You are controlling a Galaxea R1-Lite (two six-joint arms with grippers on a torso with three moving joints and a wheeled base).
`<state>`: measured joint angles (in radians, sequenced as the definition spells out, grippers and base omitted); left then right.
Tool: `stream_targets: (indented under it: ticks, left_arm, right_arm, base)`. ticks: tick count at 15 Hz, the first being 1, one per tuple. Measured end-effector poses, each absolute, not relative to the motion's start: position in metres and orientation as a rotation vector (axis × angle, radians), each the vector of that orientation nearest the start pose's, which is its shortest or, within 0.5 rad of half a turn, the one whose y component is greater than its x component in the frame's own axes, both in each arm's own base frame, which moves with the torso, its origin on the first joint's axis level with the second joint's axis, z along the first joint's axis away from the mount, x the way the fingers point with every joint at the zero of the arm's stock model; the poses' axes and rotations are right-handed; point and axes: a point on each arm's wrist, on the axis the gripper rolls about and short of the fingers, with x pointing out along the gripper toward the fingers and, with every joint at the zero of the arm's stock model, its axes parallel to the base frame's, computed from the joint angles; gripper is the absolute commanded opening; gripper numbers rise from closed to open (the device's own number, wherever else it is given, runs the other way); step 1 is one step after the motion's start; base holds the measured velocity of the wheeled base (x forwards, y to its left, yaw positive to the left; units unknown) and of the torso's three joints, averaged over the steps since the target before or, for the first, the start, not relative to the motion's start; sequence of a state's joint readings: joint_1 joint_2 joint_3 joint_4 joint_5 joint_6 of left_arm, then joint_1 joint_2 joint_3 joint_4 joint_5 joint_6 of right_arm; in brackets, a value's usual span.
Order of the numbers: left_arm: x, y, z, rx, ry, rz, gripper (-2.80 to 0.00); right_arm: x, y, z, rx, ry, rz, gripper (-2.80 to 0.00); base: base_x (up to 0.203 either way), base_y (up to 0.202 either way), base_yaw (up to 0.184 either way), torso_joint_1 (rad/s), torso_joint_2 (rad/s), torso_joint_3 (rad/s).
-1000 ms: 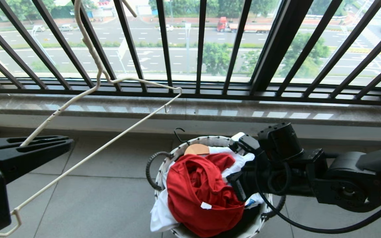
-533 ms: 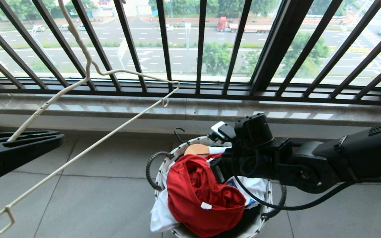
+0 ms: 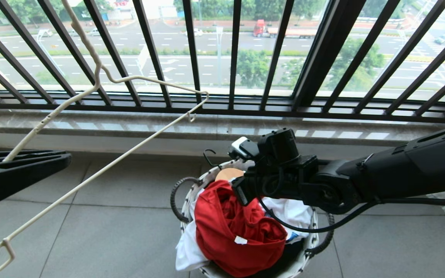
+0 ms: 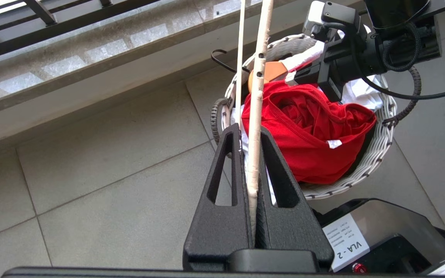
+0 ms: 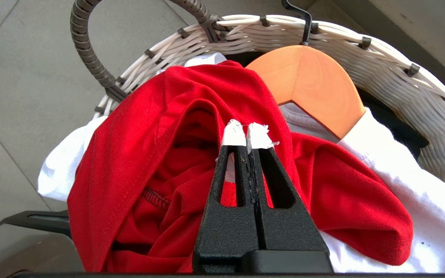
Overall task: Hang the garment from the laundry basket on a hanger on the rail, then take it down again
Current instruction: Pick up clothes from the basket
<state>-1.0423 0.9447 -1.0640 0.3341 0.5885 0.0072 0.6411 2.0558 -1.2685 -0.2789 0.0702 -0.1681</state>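
The red garment (image 3: 230, 235) lies crumpled on top of the round white laundry basket (image 5: 381, 61) on the tiled floor. My right gripper (image 5: 248, 133) hangs just above the garment's folds near the basket's far rim. Its white-taped fingertips are shut with nothing between them. At the far left, my left gripper (image 4: 247, 129) is shut on one arm of the cream-white wire hanger (image 3: 91, 181). The hanger slants up toward the window, and its hook neck runs out of the top of the head view. The rail is out of view.
A light-wood hanger (image 5: 307, 81) and a white garment (image 5: 392, 185) also lie in the basket. The black barred window railing (image 3: 230, 58) and a stone sill (image 3: 245, 131) close off the far side. The robot's base (image 4: 381, 235) stands beside the basket.
My right arm has swung left and reached farther over the basket, above the red garment. The left gripper with the hanger has drifted slightly left.
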Motion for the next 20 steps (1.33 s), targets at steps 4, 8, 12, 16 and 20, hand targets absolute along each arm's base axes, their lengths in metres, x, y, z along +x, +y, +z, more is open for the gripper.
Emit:
stream_targets:
  ticks: [4, 8, 12, 16, 20]
  left_arm:
    - [0.054, -0.067, 0.317, 0.167, 0.148, -0.453, -2.8]
    - [0.054, -0.068, 0.316, 0.171, 0.151, -0.453, -2.8]
    - [0.054, -0.068, 0.315, 0.174, 0.153, -0.453, -2.8]
    - [0.054, -0.068, 0.315, 0.175, 0.154, -0.453, -2.8]
    - [0.054, -0.068, 0.315, 0.176, 0.155, -0.453, -2.8]
  right_arm:
    - [0.331, 0.249, 0.141, -0.317, 0.432, 0.753, 0.0]
    - [0.33, 0.249, 0.136, -0.344, 0.441, 0.761, 0.0]
    - [0.331, 0.249, 0.124, -0.368, 0.466, 0.764, 0.0]
    - [0.335, 0.248, 0.117, -0.398, 0.476, 0.764, -2.8]
    - [0.339, 0.25, 0.113, -0.393, 0.467, 0.757, -2.8]
  base:
    - [0.0, 0.0, 0.0, 0.0, 0.0, 0.0]
    - [0.0, 0.0, 0.0, 0.0, 0.0, 0.0]
    - [0.0, 0.0, 0.0, 0.0, 0.0, 0.0]
    - [0.0, 0.0, 0.0, 0.0, 0.0, 0.0]
    - [0.0, 0.0, 0.0, 0.0, 0.0, 0.0]
